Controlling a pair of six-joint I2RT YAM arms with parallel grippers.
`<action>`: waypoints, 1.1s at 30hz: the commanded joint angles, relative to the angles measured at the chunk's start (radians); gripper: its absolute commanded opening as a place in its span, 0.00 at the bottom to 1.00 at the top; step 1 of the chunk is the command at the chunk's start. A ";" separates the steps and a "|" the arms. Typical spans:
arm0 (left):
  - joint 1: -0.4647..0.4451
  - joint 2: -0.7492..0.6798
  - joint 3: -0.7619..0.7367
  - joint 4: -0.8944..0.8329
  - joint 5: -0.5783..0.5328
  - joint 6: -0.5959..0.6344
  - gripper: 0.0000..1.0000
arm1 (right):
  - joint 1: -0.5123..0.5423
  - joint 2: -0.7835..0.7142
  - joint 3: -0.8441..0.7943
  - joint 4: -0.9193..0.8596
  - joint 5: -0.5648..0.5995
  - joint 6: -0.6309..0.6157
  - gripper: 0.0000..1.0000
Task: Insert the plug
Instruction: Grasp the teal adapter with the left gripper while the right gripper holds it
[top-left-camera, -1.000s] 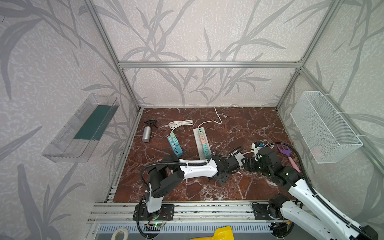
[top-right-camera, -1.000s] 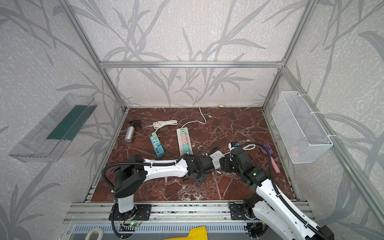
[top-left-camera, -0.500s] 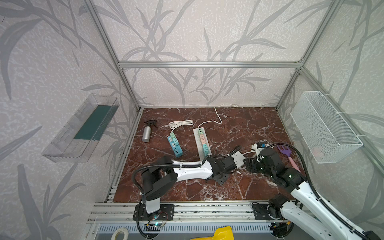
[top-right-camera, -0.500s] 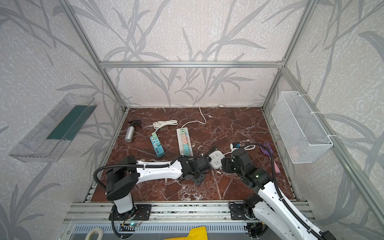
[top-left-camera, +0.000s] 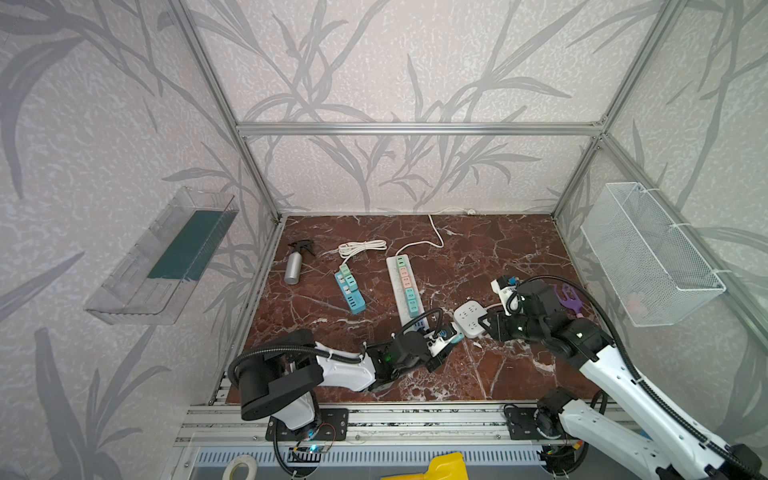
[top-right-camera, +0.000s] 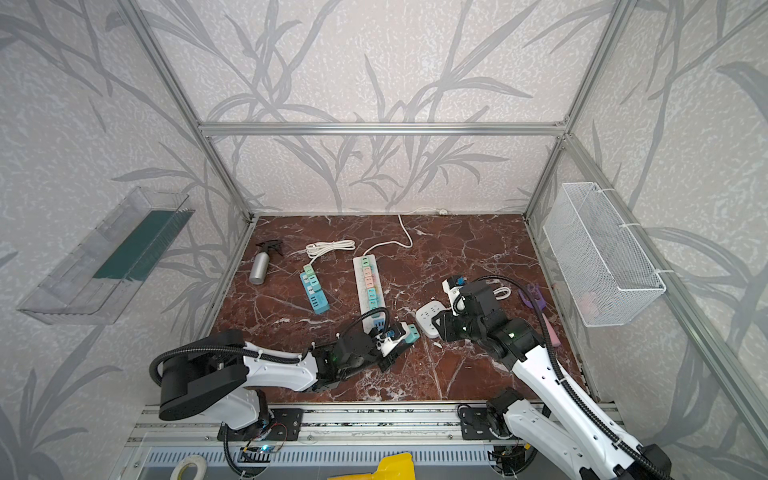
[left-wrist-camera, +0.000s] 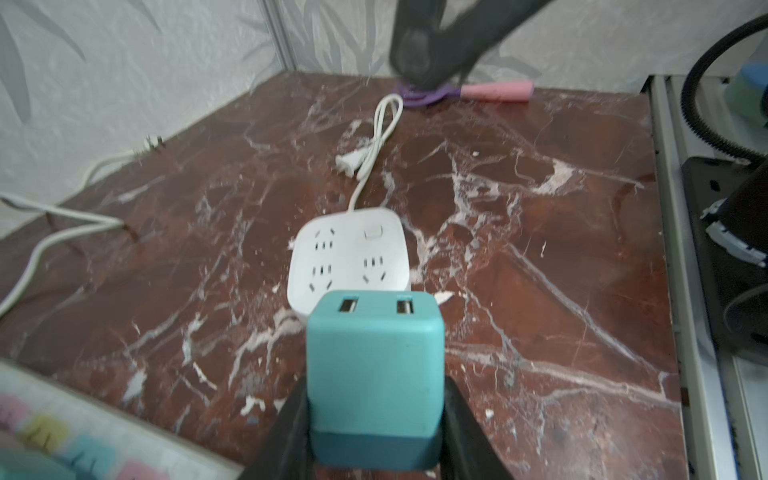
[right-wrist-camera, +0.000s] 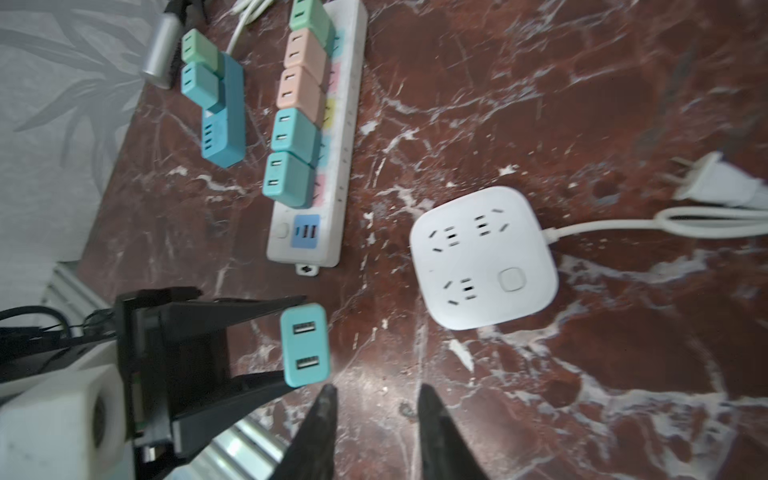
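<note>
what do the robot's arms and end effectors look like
The left arm and right arm have white shells, black joints and black drum-shaped bases, with black corrugated cables looping along them. Small green lights glow near the wrists. The left end effector and right end effector are black, each with two slim tapering fingers.

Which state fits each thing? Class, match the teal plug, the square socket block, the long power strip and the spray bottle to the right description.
Things:
1. teal plug
2. square socket block
3. long power strip
4. spray bottle

States:
A. silver, with a black head
B. carries several coloured plugs
C. clamped in the left gripper
D. white, every socket empty

Pairs: 1-C, 2-D, 3-B, 4-A
</note>
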 joint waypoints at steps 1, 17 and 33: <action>-0.007 0.014 0.008 0.261 0.039 0.097 0.00 | 0.019 0.043 0.045 -0.026 -0.131 -0.036 0.47; -0.008 0.016 -0.015 0.281 0.056 0.099 0.00 | 0.062 0.166 0.085 0.009 -0.192 -0.042 0.37; -0.008 0.052 -0.025 0.309 0.042 0.089 0.00 | 0.065 0.168 0.125 -0.044 -0.135 -0.043 0.34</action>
